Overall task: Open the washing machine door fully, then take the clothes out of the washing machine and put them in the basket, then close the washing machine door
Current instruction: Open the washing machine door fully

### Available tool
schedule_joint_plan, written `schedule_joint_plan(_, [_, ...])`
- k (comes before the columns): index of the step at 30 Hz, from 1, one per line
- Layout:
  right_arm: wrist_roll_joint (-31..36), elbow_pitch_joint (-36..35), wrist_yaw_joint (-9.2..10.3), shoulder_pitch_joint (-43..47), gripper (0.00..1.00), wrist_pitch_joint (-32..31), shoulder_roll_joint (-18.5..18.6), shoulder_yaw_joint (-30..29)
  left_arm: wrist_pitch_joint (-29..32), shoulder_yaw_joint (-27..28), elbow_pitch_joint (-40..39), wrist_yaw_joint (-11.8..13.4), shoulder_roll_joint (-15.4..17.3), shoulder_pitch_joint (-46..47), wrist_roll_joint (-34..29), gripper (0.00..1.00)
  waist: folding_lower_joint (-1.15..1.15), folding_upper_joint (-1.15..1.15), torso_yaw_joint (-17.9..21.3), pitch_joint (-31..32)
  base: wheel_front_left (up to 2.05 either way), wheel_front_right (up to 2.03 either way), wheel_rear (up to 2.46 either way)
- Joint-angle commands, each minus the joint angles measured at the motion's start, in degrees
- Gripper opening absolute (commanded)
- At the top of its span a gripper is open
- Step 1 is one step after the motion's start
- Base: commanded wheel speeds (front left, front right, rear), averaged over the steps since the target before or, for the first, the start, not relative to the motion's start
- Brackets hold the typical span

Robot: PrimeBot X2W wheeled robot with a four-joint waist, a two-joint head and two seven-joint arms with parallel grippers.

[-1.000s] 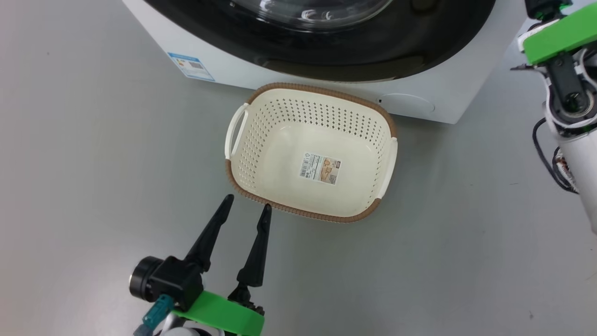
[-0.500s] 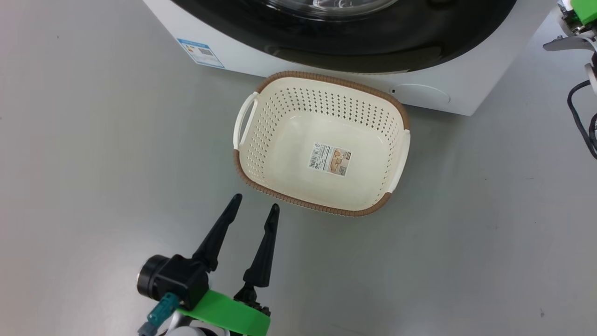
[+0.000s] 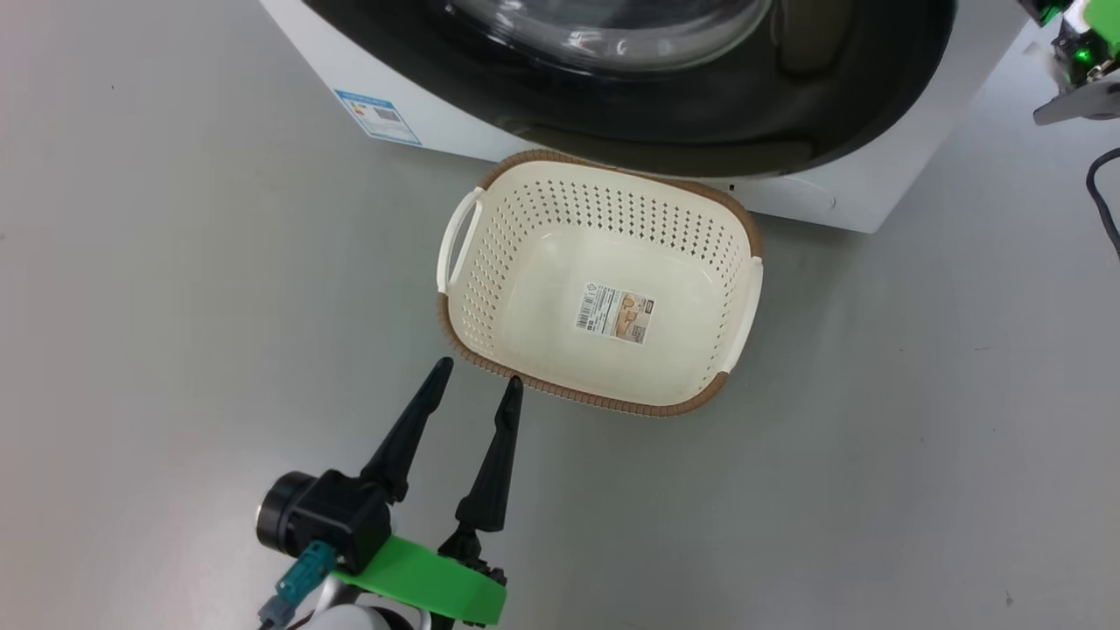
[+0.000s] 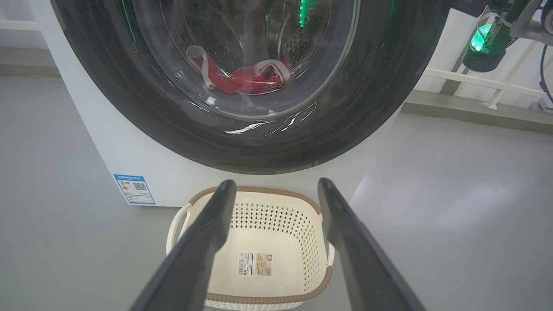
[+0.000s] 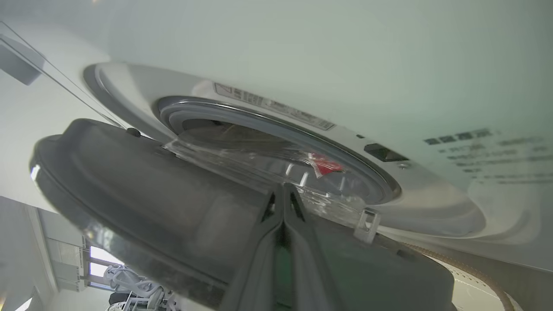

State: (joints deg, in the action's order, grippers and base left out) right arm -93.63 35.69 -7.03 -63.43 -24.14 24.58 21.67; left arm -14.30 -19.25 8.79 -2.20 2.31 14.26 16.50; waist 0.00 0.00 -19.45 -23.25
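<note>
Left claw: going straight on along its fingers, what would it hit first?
Either the basket or the washing machine door, both of which lie ahead of the open left claw; how level the claw points is unclear, so it might pass over the basket toward the door.

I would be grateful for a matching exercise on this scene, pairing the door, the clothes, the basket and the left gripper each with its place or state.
Things:
1. washing machine door
2. clothes
3. basket
4. left gripper

Places or states:
A. open, fingertips just short of the basket's near rim
B. ajar, swung only partly away from the machine's front
C. holds nothing but a paper label
D. lying in the drum, seen through the glass

Pairs: 1-B, 2-D, 3-C, 4-A
</note>
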Motion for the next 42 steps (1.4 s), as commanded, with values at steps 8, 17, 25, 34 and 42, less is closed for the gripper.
schedule_joint_plan(8, [-2.3, -2.9, -0.46, 3.7, 0.0, -4.6, -2.4, 0.6, -0.7, 1.6, -0.7, 0.2, 0.6, -0.4, 0.5, 1.0, 0.0, 0.0, 0.3, 1.8, 0.0, 0.0, 0.0])
schedule_joint_plan(17, [-3.5, -5.1, -0.46, 8.7, 0.0, -8.5, -3.6, 0.5, -0.7, 2.3, -0.4, 0.0, 0.6, -2.0, 0.5, 1.0, 0.0, 0.0, 0.6, 5.2, 0.0, 0.0, 0.0])
schedule_joint_plan(25, [-2.8, -7.5, -0.46, 13.0, 0.0, -10.9, -4.9, 1.4, -0.7, 2.6, -0.2, -0.2, 0.6, -3.4, 0.1, 1.0, 0.0, 0.0, 0.4, 7.3, 0.0, 0.0, 0.0])
schedule_joint_plan(34, [-2.6, -10.2, -0.46, 17.1, 0.0, -13.0, -6.7, 1.8, -0.7, 3.3, -0.1, -0.4, 0.6, -4.6, -0.4, 1.0, 0.0, 0.0, -0.4, 8.7, 0.0, 0.0, 0.0])
schedule_joint_plan(42, [-2.1, -12.3, -0.46, 20.9, 0.0, -15.2, -8.7, 2.9, -0.7, 3.8, -0.1, -0.4, 0.6, -5.8, -0.6, 1.0, 0.0, 0.0, -1.1, 10.2, 0.0, 0.0, 0.0])
